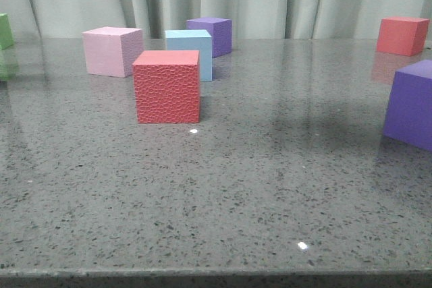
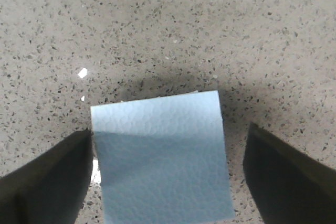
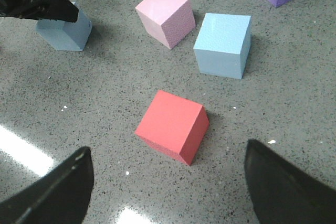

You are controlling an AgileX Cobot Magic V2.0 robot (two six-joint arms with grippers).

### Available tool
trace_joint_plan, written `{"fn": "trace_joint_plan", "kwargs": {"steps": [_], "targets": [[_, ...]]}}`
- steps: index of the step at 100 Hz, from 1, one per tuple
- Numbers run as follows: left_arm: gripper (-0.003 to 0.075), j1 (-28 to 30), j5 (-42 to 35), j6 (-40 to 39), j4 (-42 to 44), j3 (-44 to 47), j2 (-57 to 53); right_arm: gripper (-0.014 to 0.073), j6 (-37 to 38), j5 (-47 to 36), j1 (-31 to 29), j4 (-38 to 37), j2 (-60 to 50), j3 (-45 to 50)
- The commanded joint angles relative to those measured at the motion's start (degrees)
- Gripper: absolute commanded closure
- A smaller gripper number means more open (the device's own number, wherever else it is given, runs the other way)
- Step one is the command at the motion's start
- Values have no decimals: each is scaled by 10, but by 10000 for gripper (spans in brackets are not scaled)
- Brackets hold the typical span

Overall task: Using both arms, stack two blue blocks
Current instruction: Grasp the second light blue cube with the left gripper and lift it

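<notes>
One blue block sits on the table between my left gripper's open jaws. The left finger is right at its side and the right finger stands off by a gap. In the right wrist view this block lies far off, under the left arm's black fingers. The second blue block stands beyond the red cube. In the front view it is partly hidden behind that red cube. My right gripper is open and empty, high above the table near the red cube. Neither gripper shows in the front view.
A pink cube and a purple cube stand close to the second blue block. At the right are another red cube and a purple cube. A green cube is at the far left edge.
</notes>
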Motion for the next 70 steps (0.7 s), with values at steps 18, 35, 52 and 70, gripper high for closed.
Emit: {"fn": "trace_joint_plan", "kwargs": {"steps": [18,35,52,70], "targets": [[153,2,-14,-1,-22,-20,-12,4,-7,-39,-1,-1,-19,-12],[188,2,-16,-1,-22,-20,-12,4,-7,-38,-1,-1,-19,-12],[344,2,-16,-1,-22,-20,-12,4,-7,-38,-1,-1,-19,-12],[489,2,-15,-1,-22,-20,-12,4,-7,-38,-1,-1,-19,-12]]}}
